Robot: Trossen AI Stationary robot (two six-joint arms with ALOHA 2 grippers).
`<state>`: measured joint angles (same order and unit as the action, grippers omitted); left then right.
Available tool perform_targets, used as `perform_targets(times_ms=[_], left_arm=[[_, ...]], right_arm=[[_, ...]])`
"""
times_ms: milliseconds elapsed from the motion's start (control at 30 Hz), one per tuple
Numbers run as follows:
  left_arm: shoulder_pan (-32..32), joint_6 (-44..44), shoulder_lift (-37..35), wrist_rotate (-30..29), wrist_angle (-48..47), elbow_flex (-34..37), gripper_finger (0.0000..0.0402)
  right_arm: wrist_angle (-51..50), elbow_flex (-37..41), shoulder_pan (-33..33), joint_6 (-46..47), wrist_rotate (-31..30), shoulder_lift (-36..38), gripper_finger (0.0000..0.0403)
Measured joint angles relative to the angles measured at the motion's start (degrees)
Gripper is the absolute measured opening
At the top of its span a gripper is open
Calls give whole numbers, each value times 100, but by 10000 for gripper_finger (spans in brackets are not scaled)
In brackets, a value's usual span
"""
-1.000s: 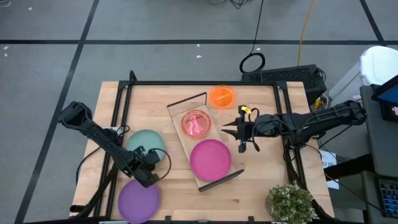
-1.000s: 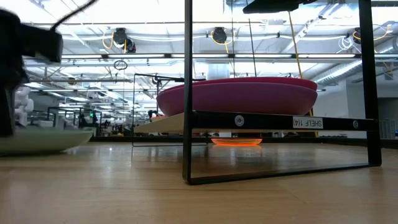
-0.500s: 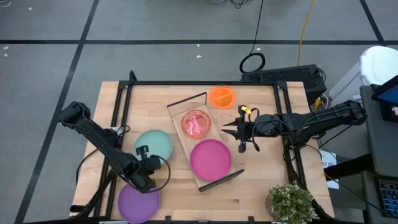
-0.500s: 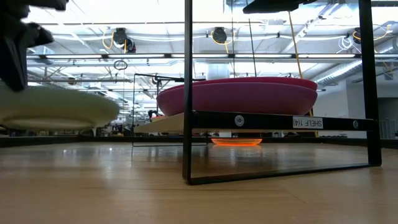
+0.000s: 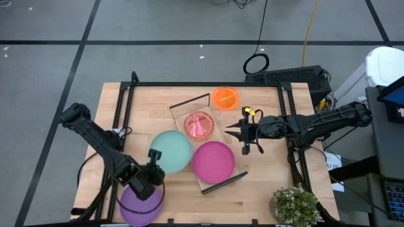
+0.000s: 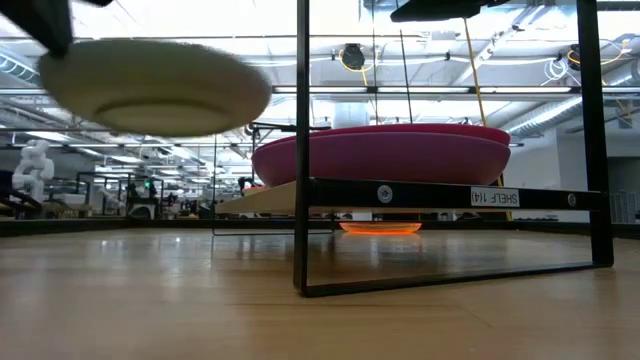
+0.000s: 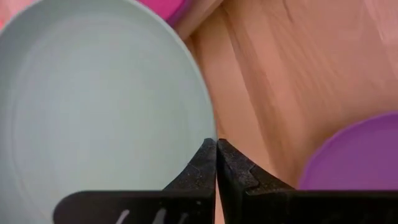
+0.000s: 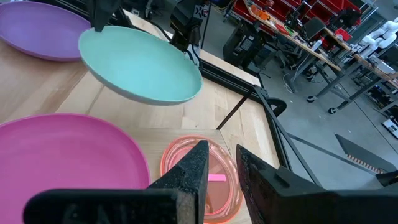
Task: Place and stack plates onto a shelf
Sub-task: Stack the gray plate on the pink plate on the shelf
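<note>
While the left gripper (image 5: 153, 157) gripped the rim of the teal plate (image 5: 171, 151), its fingers (image 7: 205, 163) clenched tight on the edge, the plate hung clear of the tabletop (image 5: 265, 189), tilted slightly in the right wrist view (image 8: 140, 65). From above, it sat just beside the shelf (image 5: 187, 142), its edge overlapping the board's near long side. In the low view the plate's pale underside (image 6: 155, 87) showed high above the wood, level with the upper part of the shelf's black wire frame (image 6: 301, 140).

On the shelf: magenta plate (image 5: 213, 161) at the end nearer the table's front edge, pink divided plate (image 5: 199, 125) at the far end. Both lay flat on the board, close together. Magenta plate also seen side-on, resting on the shelf board (image 6: 385, 155).

Orange plate (image 5: 225, 98) lay on the tabletop beyond the shelf's far end, visible under the board in the low view (image 6: 380, 227). Purple plate (image 5: 140, 203) lay on the tabletop near the front left corner, partly under the left arm.

Right gripper (image 5: 228, 131) hovered just beside the shelf's right long side, near the pink plate, fingers (image 8: 189, 168) parted a little, grasping nothing.

Potted plant (image 5: 295, 204) at the front right corner.
</note>
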<state>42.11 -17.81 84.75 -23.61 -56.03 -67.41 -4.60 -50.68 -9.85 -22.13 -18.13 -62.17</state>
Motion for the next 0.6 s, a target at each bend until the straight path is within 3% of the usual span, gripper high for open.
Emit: perform_targets(times_ms=[233,467,600], left_arm=[[-478,1973,0,-35,108,-224,0],[-1158,3332,0,75,832,-224,0],[-1469,3928,0,309,1369,-224,0]], right_arm=[[-34,0,0,-42,0,0,68],[-250,0,0,-304,-7,0,68],[-451,0,-2,-302,-383,4,68]])
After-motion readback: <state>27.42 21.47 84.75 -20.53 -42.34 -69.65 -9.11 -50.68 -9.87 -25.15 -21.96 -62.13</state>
